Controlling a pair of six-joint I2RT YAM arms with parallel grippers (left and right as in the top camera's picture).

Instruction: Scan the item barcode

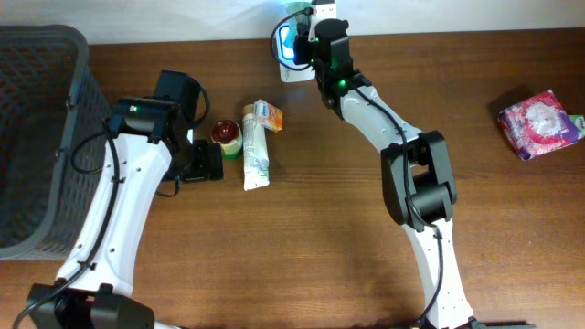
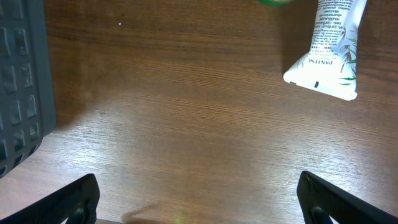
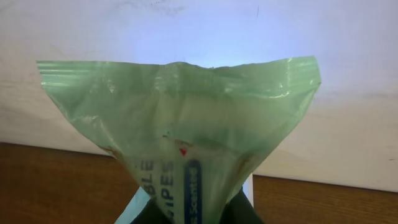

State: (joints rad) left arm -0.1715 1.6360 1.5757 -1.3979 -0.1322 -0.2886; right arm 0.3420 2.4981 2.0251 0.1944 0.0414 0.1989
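Grip detail: my right hand (image 3: 196,214), nearly shut, pinches a green plastic wipes pouch (image 3: 180,137) I judge light, limp, slippery, best held by its end seam.

Overhead view: illumination is even and moderately bright, and the table (image 1: 311,247) carries soft shadows. An overexposed blue-white glare sits at 12 o'clock.

Left wrist view: shadow lies at 9 o'clock beside the basket (image 2: 18,93), and the tube (image 2: 329,56) print is sharp.

Right wrist view: the green pack (image 3: 180,118) is backlit and slightly soft, and the wall (image 3: 348,124) is washed out.
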